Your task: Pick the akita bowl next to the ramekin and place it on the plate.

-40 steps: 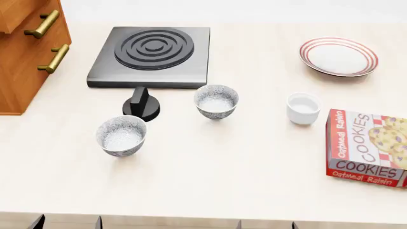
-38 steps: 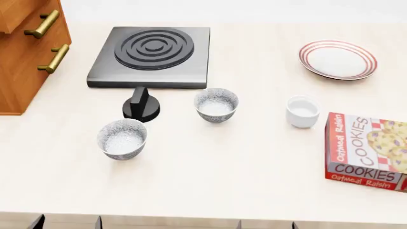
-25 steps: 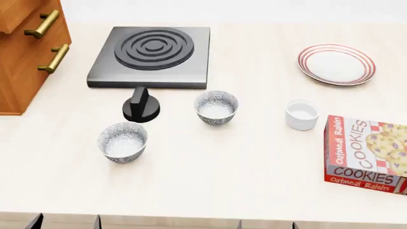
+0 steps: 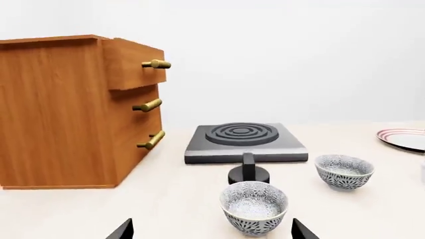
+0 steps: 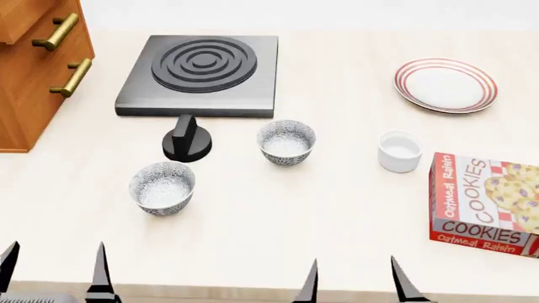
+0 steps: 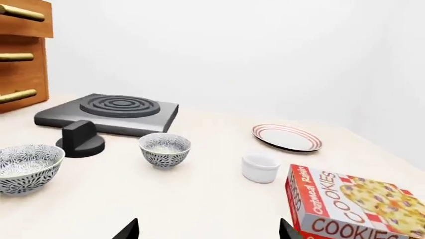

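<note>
The akita bowl (image 5: 286, 142) (image 6: 164, 149) (image 4: 344, 172) stands upright mid-counter, with the white ramekin (image 5: 399, 151) (image 6: 260, 167) to its right. A second, matching bowl (image 5: 161, 187) (image 4: 254, 206) sits nearer, to the left. The red-ringed plate (image 5: 445, 84) (image 6: 287, 138) lies at the far right. My left gripper (image 5: 54, 270) (image 4: 211, 231) is open at the counter's front edge, short of the near-left bowl. Also at the front edge, my right gripper (image 5: 354, 284) (image 6: 207, 230) is open, well short of the akita bowl. Both hold nothing.
A black hotplate (image 5: 202, 72) with its knob (image 5: 187, 140) lies behind the bowls. A wooden drawer cabinet (image 5: 34, 63) stands at the far left. A cookie box (image 5: 484, 202) lies at the right, slightly nearer than the ramekin.
The fingertips of both grippers have risen into the head view at its bottom edge. The head view stayed still; the bowls, ramekin, plate and cookie box shifted slightly toward the front earlier.
</note>
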### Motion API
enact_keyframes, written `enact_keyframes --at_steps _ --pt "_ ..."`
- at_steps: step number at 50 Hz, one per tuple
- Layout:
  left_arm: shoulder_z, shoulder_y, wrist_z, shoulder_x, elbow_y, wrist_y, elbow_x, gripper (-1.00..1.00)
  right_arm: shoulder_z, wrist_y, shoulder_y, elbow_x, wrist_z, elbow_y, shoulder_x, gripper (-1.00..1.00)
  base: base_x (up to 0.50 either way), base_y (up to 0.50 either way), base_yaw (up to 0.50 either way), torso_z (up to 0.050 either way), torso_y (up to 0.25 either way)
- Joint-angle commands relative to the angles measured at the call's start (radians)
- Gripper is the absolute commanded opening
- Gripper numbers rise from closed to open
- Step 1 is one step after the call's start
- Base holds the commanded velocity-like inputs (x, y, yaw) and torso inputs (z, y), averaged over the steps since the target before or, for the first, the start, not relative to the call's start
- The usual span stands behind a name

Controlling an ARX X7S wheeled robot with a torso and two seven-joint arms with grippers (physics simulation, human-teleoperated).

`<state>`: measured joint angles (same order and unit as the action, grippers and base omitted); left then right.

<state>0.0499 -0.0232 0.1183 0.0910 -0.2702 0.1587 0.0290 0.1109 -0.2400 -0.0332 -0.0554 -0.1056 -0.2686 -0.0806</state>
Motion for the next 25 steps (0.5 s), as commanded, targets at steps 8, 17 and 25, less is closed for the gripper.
enact_keyframes --at_steps 8,17,25 --pt "-0.013 -0.114 -0.012 0.028 -0.337 0.346 0.031 1.0 0.006 -0.351 -0.133 -0.059 0.033 -0.335 -0.018 1.0 0.0 0.0 0.0 0.0 0.0" --pt "-0.023 -0.168 -0.009 0.039 -0.425 0.439 0.066 1.0 -0.003 -0.434 -0.187 -0.051 0.036 -0.424 -0.029 1.0 0.0 0.0 0.0 0.0 0.0" --pt "-0.053 -0.216 -0.001 0.041 -0.49 0.507 0.108 1.0 -0.008 -0.464 -0.211 -0.045 0.031 -0.482 -0.038 1.0 0.0 0.0 0.0 0.0 0.0"
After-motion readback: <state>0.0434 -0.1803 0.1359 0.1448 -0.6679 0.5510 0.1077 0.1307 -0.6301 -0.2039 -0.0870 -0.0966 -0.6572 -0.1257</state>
